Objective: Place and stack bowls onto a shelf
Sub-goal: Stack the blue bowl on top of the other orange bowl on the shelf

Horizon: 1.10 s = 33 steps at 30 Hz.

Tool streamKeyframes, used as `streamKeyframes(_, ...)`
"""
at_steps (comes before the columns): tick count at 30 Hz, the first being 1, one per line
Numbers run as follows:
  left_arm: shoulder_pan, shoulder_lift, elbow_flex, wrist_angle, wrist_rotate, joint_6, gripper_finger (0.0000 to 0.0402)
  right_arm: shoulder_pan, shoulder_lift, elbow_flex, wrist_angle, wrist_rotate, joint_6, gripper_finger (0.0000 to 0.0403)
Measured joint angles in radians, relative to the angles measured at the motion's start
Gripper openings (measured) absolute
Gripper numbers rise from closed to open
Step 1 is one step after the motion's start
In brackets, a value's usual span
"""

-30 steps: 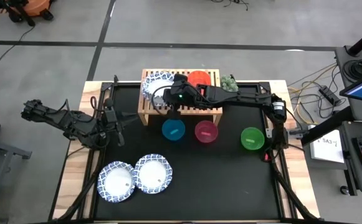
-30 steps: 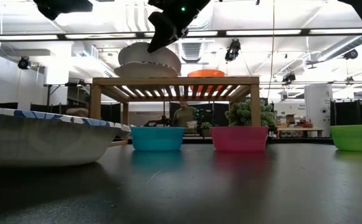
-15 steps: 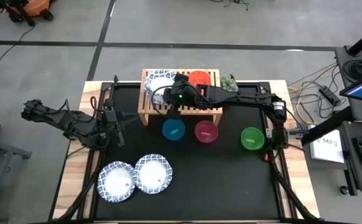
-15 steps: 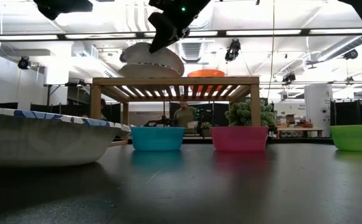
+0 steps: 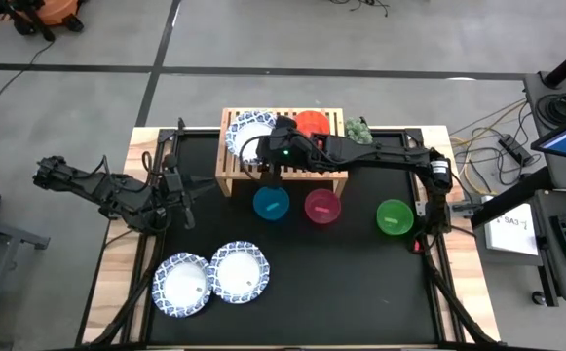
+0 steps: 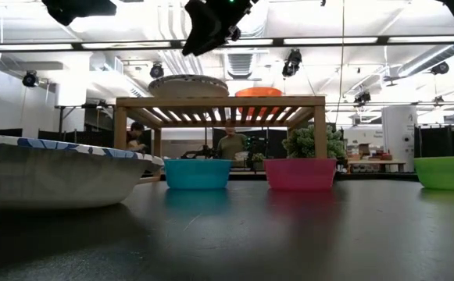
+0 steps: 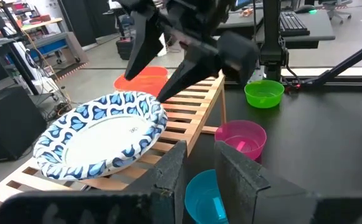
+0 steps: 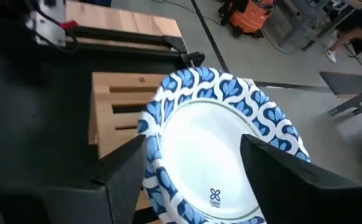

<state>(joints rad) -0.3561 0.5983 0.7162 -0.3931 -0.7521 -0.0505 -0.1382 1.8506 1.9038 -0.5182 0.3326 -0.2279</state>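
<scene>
Where the right gripper [image 6: 211,27] stands: we see it lifted clear above the shelf [image 5: 283,166], fingers apart.
Change: blue-rimmed plate [image 5: 250,133], tilted half a second ago, now lies flat on the stack.
Meaning: we judge this placement done.
Left gripper [image 5: 178,200]: waiting over the counter [image 5: 341,283], fingers nearly together.

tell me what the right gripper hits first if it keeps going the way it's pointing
Most likely the blue-rimmed plate lying on the shelf. The right gripper is open just above it, fingers either side, pointing down at its white centre; the exact gap is unclear.
</scene>
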Motion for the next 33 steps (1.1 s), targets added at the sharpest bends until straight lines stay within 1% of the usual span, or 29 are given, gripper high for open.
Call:
streamKeyframes(3, 0.0, 0.0, 0.0, 0.0, 0.0, 0.0, 0.0064, 0.007, -0.025, 0.0, -0.001, -0.019, 0.055, 0.0248)
streamKeyframes(6, 0.0, 0.0, 0.0, 0.0, 0.0, 0.0, 0.0064, 0.016, -0.056, 0.0, -0.03, -0.132, 0.083, 0.0241)
streamKeyframes(8, 0.0, 0.002, 0.0, 0.0, 0.0, 0.0, 0.0064, 0.039, -0.07, -0.003, -0.057, -0.18, 0.089, 0.0234)
streamKeyframes(11, 0.0, 0.007, 0.0, 0.0, 0.0, 0.0, 0.0064, 0.086, -0.09, -0.028, -0.111, -0.182, 0.097, 0.0223)
streamKeyframes(14, 0.0, 0.02, 0.0, 0.0, 0.0, -0.007, 0.0064, 0.136, -0.128, -0.097, -0.112, -0.176, 0.112, 0.0215)
streamKeyframes(18, 0.0, 0.048, -0.001, 0.0, 0.001, -0.016, 0.0064, 0.201, -0.193, -0.23, -0.076, -0.175, 0.148, 0.0208)
streamKeyframes(22, 0.0, 0.09, -0.001, 0.011, 0.002, -0.037, 0.0064, 0.257, -0.276, -0.412, 0.052, -0.175, 0.168, 0.0207)
streamKeyframes(28, 0.0, 0.173, 0.003, 0.063, 0.005, -0.068, 0.0064, 0.321, -0.442, -0.687, 0.217, -0.174, 0.205, 0.0207)
streamKeyframes(33, 0.0, 0.258, 0.004, 0.108, 0.005, -0.075, 0.0064, 0.356, -0.598, -0.88, 0.329, -0.175, 0.249, 0.0207)
